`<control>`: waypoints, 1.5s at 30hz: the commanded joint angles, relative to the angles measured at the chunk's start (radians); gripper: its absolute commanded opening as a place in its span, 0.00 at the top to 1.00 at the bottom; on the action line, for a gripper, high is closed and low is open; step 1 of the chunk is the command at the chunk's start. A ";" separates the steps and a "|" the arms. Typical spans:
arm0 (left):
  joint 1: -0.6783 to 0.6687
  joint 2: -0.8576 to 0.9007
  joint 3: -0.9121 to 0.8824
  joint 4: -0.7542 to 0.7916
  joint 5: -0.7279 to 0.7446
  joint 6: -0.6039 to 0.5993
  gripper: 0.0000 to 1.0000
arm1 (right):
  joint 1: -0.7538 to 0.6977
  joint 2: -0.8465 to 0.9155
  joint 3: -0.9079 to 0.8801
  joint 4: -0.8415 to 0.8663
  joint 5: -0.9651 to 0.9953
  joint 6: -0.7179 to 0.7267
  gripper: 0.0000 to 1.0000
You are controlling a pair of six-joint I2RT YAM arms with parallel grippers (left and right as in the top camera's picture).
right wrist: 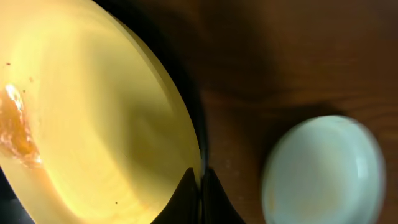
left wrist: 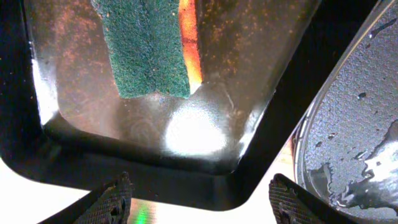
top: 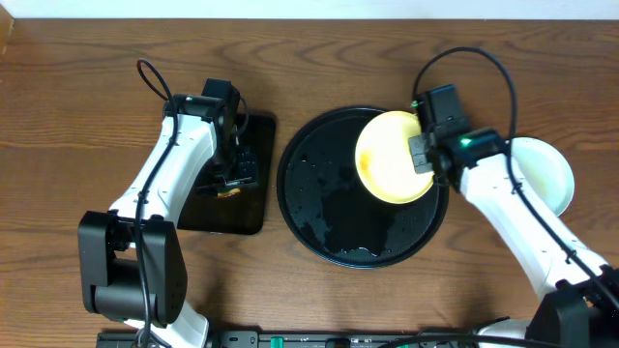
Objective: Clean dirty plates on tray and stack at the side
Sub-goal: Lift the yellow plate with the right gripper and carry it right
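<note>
My right gripper (top: 423,155) is shut on the right rim of the pale yellow plate (top: 390,157), holding it over the far right part of the round black tray (top: 319,208). In the right wrist view the fingers (right wrist: 186,196) pinch the yellow plate (right wrist: 93,124) at its edge, and a brown smear (right wrist: 15,134) marks its left side. A pale mint plate (top: 544,174) lies on the tabletop right of the tray, also visible as the mint plate (right wrist: 323,171) from the wrist. My left gripper (top: 232,182) hangs open over the rectangular tray, nothing between its jaws (left wrist: 202,186).
A small rectangular black tray (top: 250,213) left of the round one holds a green and orange sponge (left wrist: 149,46). Water drops lie on the round tray's floor (left wrist: 354,124). Bare wood tabletop (top: 77,116) surrounds both trays.
</note>
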 commanded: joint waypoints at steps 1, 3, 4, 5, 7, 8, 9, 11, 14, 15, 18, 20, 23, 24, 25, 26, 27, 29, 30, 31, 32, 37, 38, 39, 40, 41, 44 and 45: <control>0.000 -0.008 -0.004 -0.002 -0.002 -0.006 0.29 | 0.075 -0.045 0.001 0.003 0.219 -0.021 0.99; 0.000 -0.008 -0.004 -0.001 -0.002 -0.006 0.29 | 0.124 -0.048 0.001 0.003 0.291 -0.021 0.99; 0.000 -0.008 -0.004 0.000 -0.002 -0.006 0.28 | 0.145 -0.048 0.001 0.003 0.321 -0.021 0.99; 0.000 -0.008 -0.004 0.002 -0.002 -0.006 0.28 | 0.172 -0.048 0.001 0.003 0.356 -0.021 0.99; 0.000 -0.008 -0.004 0.002 -0.002 -0.006 0.28 | 0.215 -0.048 0.001 0.002 0.420 -0.021 0.99; 0.000 -0.007 -0.004 0.003 -0.002 -0.006 0.28 | 0.238 -0.048 0.001 0.002 0.452 -0.021 0.99; 0.000 -0.008 -0.004 0.003 -0.002 -0.006 0.28 | 0.264 -0.048 0.001 0.002 0.492 -0.021 0.99; 0.000 -0.007 -0.004 0.005 -0.002 -0.005 0.28 | 0.315 -0.048 0.001 0.003 0.569 -0.021 0.99; 0.000 -0.007 -0.004 0.008 -0.002 -0.006 0.28 | 0.383 -0.048 0.001 0.011 0.676 -0.020 0.99; 0.000 -0.007 -0.004 0.009 -0.002 -0.006 0.28 | 0.405 -0.048 0.001 0.013 0.710 -0.020 0.99; 0.000 -0.007 -0.004 0.009 -0.002 -0.005 0.28 | 0.465 -0.048 0.001 0.014 0.802 -0.020 0.99; 0.000 -0.007 -0.004 0.010 -0.002 -0.006 0.28 | 0.486 -0.048 0.001 0.014 0.839 -0.019 0.99; 0.000 -0.007 -0.004 0.010 -0.002 -0.005 0.28 | 0.501 -0.048 0.001 0.030 0.856 -0.019 0.99; 0.000 -0.007 -0.004 0.010 -0.002 -0.005 0.28 | 0.501 -0.048 0.001 0.035 0.856 -0.019 0.99; 0.000 -0.007 -0.004 0.010 -0.002 -0.005 0.28 | 0.500 -0.048 0.001 0.040 0.856 -0.016 0.99; 0.000 -0.007 -0.004 0.010 -0.002 -0.006 0.28 | 0.500 -0.048 0.001 0.044 0.856 -0.016 0.99; 0.000 -0.007 -0.004 0.009 -0.002 -0.005 0.28 | 0.500 -0.048 0.001 0.046 0.856 -0.013 0.99; 0.000 -0.007 -0.004 0.009 -0.002 -0.005 0.28 | 0.499 -0.048 0.001 0.045 0.847 0.020 0.99; 0.000 -0.007 -0.004 0.010 -0.002 -0.006 0.28 | 0.494 -0.048 0.001 0.042 0.820 0.042 0.99; 0.000 -0.007 -0.004 0.010 -0.002 -0.006 0.28 | 0.486 -0.048 0.001 0.036 0.785 0.054 0.99; 0.000 -0.007 -0.004 0.009 -0.002 -0.006 0.28 | 0.475 -0.048 0.001 0.028 0.732 0.076 0.99; 0.000 -0.007 -0.004 0.009 -0.002 -0.005 0.28 | 0.367 -0.049 0.001 -0.022 0.436 0.254 0.99; 0.000 -0.007 -0.004 0.009 -0.002 -0.006 0.28 | 0.341 -0.050 0.001 -0.026 0.416 0.274 0.99; 0.000 -0.007 -0.004 0.009 -0.002 -0.005 0.27 | 0.320 -0.050 0.001 -0.027 0.406 0.286 0.99; 0.000 -0.007 -0.004 0.009 -0.002 -0.006 0.27 | 0.293 -0.053 0.001 -0.029 0.398 0.300 0.99; 0.000 -0.007 -0.004 0.009 -0.002 -0.006 0.28 | 0.266 -0.059 0.001 -0.031 0.386 0.310 0.99; 0.000 -0.007 -0.004 0.010 -0.002 -0.005 0.28 | 0.194 -0.081 0.001 -0.045 0.357 0.340 0.99; 0.000 -0.007 -0.004 0.010 -0.002 -0.005 0.28 | 0.160 -0.090 0.001 -0.052 0.346 0.356 0.99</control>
